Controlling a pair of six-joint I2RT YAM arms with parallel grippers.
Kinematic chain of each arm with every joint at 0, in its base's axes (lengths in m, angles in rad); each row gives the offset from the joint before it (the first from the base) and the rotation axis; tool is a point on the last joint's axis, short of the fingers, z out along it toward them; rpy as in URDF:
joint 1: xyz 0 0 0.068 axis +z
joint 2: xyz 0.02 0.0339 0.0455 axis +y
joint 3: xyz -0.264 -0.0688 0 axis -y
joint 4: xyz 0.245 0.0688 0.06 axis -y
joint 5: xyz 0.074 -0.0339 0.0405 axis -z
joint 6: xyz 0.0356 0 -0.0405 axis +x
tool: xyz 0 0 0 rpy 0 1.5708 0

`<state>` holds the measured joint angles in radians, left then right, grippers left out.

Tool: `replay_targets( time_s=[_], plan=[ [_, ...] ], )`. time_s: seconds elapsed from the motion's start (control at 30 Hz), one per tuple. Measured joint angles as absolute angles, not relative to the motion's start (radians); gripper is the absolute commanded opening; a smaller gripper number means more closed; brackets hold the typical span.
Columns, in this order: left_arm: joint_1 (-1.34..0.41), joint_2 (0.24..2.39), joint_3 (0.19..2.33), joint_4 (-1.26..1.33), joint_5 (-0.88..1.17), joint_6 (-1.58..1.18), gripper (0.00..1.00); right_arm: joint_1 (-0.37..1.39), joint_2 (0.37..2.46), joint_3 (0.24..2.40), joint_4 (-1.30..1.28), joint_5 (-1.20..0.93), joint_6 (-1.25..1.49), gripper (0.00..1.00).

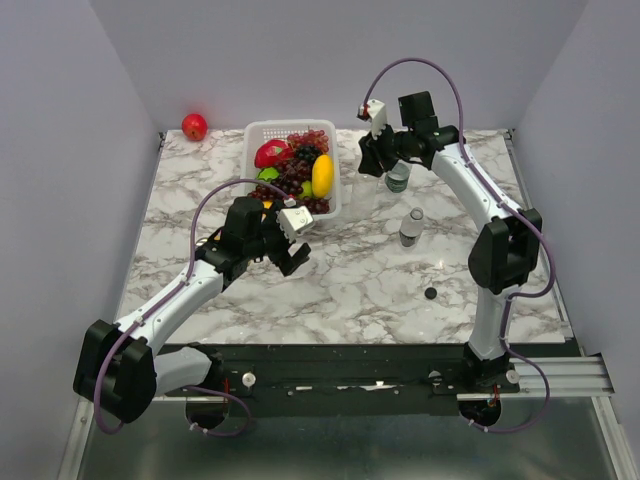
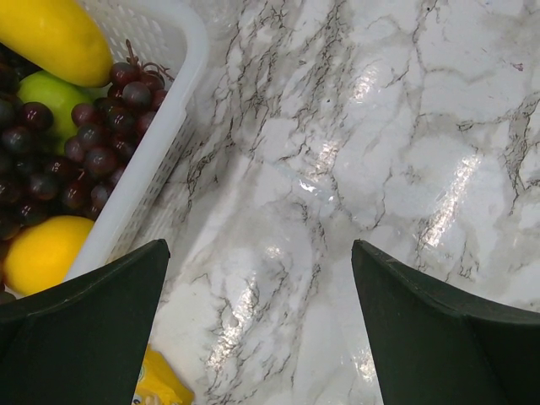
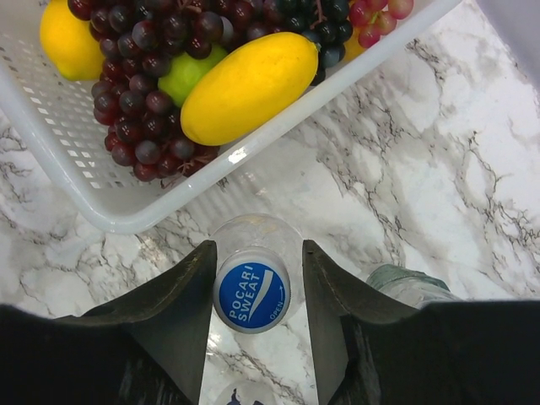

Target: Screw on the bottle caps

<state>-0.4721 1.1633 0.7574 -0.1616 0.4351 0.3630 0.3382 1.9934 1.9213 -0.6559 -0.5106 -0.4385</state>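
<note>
Holding grapes (image 3: 126,126) and yellow fruit (image 3: 249,84), the white basket (image 3: 76,173) adjoins a capped bottle (image 3: 253,232)

Loose cap (image 1: 430,294) before bottle (image 1: 411,228), right of basket (image 1: 248,140)

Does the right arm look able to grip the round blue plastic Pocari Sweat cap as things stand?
Probably yes. The round blue plastic cap sits between the fingers of the open right claw, on top of a clear bottle. The white plastic basket lies beyond, apart from them.
</note>
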Motion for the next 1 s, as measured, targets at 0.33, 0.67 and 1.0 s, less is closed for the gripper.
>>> replay_targets(
  time_s=[0.33, 0.67, 1.0],
  plan=[
    [-0.472, 1.163, 0.757, -0.159, 0.441, 0.363, 0.99, 0.338, 1.987, 1.917, -0.652, -0.512, -0.438, 0.56],
    [-0.470, 1.144, 0.757, -0.159, 0.441, 0.369, 0.99, 0.338, 1.987, 1.929, -0.652, -0.541, -0.430, 0.58],
    [-0.466, 1.144, 0.757, -0.159, 0.441, 0.371, 0.99, 0.338, 1.983, 1.947, -0.653, -0.597, -0.415, 0.59]
  ],
)
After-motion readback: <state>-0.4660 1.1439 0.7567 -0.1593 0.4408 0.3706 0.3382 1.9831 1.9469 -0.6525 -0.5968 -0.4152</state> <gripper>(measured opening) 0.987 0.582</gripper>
